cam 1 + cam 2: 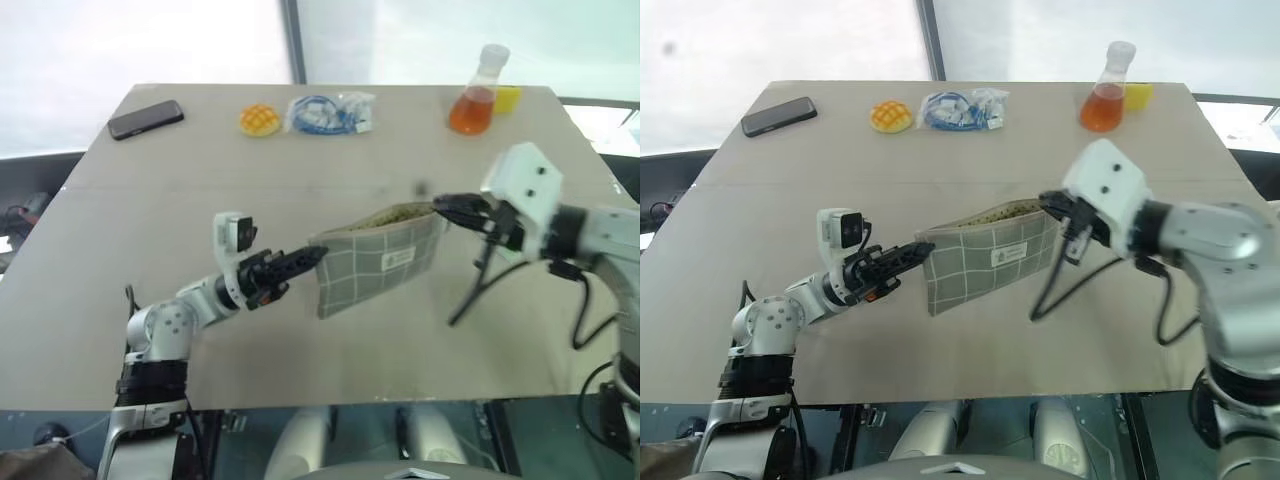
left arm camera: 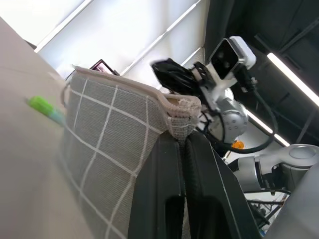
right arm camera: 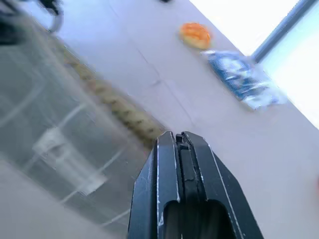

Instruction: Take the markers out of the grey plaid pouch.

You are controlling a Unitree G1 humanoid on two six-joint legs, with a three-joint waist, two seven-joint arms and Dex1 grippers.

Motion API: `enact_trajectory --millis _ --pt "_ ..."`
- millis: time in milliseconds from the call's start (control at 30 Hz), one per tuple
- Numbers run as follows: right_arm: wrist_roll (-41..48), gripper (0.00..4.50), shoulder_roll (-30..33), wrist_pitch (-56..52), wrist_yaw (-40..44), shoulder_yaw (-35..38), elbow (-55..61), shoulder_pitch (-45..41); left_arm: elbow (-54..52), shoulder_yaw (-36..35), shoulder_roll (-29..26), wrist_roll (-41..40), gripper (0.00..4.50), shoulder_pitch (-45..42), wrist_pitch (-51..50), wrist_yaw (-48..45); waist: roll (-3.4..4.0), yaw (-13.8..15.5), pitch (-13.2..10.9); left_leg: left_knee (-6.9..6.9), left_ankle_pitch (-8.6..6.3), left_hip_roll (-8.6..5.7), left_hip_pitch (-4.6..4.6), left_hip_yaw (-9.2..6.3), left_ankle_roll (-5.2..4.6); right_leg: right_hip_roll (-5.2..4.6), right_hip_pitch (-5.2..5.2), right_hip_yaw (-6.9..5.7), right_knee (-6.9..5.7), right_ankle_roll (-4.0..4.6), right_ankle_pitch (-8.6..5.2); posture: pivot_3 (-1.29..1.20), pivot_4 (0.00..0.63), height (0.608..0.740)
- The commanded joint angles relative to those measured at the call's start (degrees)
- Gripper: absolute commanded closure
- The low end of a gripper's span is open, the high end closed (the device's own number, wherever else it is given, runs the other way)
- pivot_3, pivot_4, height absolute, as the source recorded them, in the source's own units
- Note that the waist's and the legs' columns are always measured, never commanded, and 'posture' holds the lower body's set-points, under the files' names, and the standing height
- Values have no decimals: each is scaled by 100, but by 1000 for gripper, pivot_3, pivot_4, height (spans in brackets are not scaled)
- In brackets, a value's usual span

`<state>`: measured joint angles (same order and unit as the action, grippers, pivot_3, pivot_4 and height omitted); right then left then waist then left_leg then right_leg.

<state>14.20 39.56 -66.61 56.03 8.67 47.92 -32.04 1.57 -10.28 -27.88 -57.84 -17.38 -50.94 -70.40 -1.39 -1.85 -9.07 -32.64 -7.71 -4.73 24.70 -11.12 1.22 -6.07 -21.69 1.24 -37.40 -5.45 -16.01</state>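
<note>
The grey plaid pouch [image 1: 380, 260] is held out above the table by my left gripper alone, its mouth with the olive lining facing up. My left gripper [image 1: 315, 253] is shut on the pouch's left corner, seen close up in the left wrist view [image 2: 183, 142]. My right gripper [image 1: 1045, 203] is shut on nothing, near the upper right corner by the mouth [image 3: 178, 137]. A bright green marker [image 2: 40, 104] lies on the table beside the hanging pouch. The black marker is out of view.
Along the table's far edge lie a black phone [image 1: 146, 119], a yellow bun-shaped toy [image 1: 259, 120], a clear bag of blue items [image 1: 328, 112] and a flask of orange liquid [image 1: 475, 100]. A black cable [image 1: 480, 285] dangles under my right wrist.
</note>
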Motion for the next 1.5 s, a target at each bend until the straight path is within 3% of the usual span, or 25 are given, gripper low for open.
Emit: enact_trajectory --millis 33,100,267,367,600,767,967,1233,1367,1500 --pt "431 4393 138 -356 -203 88 167 -347 -121 340 -266 704 4500 325 747 -502 2 -40 0 2 -1 1 -3 18 -1 -1 -2 10 2 1 0 0 150 740" --pt "495 4393 141 -285 -394 -192 85 -388 -79 413 -263 874 4500 379 973 -590 2 -23 0 3 -2 2 -7 26 -2 -3 -2 17 2 2 0 0 150 740" --pt "-8 4393 111 857 -767 -1798 -780 -338 -72 547 -230 1119 4500 451 1303 -723 1 17 1 3 -2 18 2 47 -2 -21 -5 14 14 20 -10 0 150 740" --pt "-313 4393 381 1613 -465 -2677 -1109 -302 -38 459 -168 1089 4500 430 1319 -582 2 22 0 3 -5 11 5 47 -9 -23 -4 15 25 10 -4 0 150 740" --pt "202 4393 407 1570 -183 -2528 -923 -474 46 358 -177 1090 4500 555 1433 -552 2 -1 0 5 -12 6 6 43 -20 -17 -3 9 31 -2 3 0 150 740" --pt "-309 4393 827 2141 36 -3181 -1180 -417 60 330 -128 1100 4500 595 1498 -486 2 -2 0 4 -12 5 2 46 -20 -17 2 9 31 -4 1 0 150 740" --pt "294 4393 615 1790 75 -2543 -1087 -644 186 256 -107 1150 4500 546 1606 -430 2 -9 0 0 -12 10 1 45 -19 -13 2 10 29 -4 2 0 150 740" --pt "491 4393 716 1931 157 -2542 -827 -443 187 223 -67 1103 4500 564 1592 -359 2 6 0 0 -12 6 4 44 -20 -15 2 9 31 -3 2 0 150 740" --pt "98 4393 772 2236 84 -2988 -1037 -316 172 242 -48 1082 4500 558 1567 -374 1 4 1 -2 -12 7 3 45 -20 -14 2 9 30 -4 3 0 150 740" --pt "-745 4393 653 2760 -99 -3651 -2051 -418 87 319 -54 1143 4500 654 1628 -443 1 -7 1 -10 -12 6 1 47 -20 -13 6 11 27 -4 3 0 150 740"
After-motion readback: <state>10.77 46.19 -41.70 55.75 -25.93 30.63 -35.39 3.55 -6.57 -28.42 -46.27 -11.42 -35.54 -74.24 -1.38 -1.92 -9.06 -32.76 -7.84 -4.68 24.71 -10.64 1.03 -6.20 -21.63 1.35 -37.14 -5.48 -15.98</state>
